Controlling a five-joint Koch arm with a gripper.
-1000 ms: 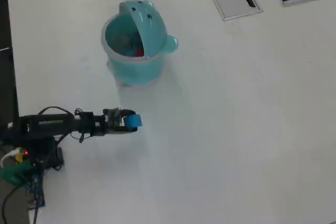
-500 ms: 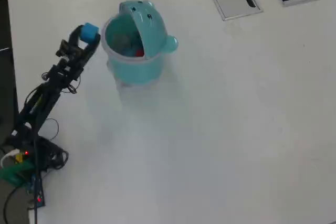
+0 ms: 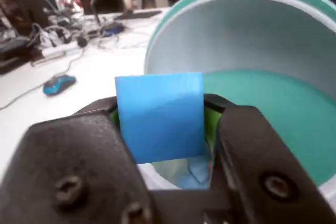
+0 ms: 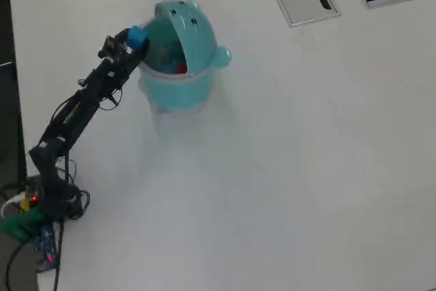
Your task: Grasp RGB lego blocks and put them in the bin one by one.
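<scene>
Blue block (image 3: 160,116) between end effector (image 3: 168,129) jaws, over bin (image 4: 178,86) rim.

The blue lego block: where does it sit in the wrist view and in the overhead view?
Wrist view: the blue block fills the centre, clamped in the gripper.
Overhead view: blue block at upper left, at the arm's tip.
Shared landmark: the teal bin, right beside the block in both views.
</scene>
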